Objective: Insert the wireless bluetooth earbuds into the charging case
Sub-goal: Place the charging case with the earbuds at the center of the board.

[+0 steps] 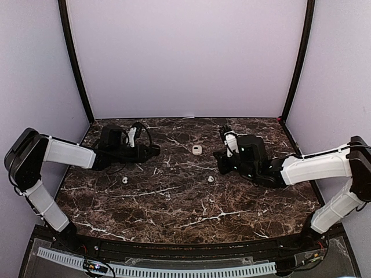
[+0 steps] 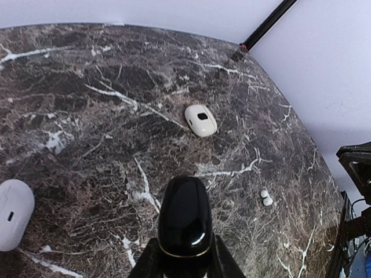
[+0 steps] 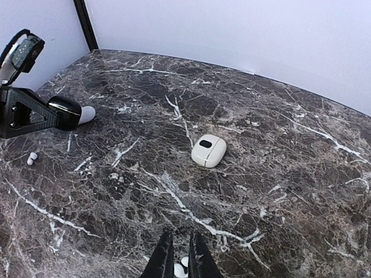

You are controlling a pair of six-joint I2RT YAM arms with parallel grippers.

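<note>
A glossy black charging case [image 2: 184, 214] with a thin gold seam is held closed, and my left gripper [image 2: 185, 255] is shut on it just above the marble. In the top view the left gripper [image 1: 152, 151] sits at the back left. A pair of tiny white earbuds [image 2: 265, 198] lies on the table to its right. My right gripper [image 3: 181, 234] hovers over those earbuds [image 3: 182, 267], jaws a narrow gap apart with nothing between the tips. Another pair of earbuds lies near the left arm, also seen in the right wrist view.
A closed white case [image 1: 197, 149] with a dark oval mark lies mid-table between the arms. A second white case [image 2: 11, 214] rests just beside the left gripper. Purple walls and black corner posts [image 1: 74, 58] bound the marble table [image 1: 174, 214].
</note>
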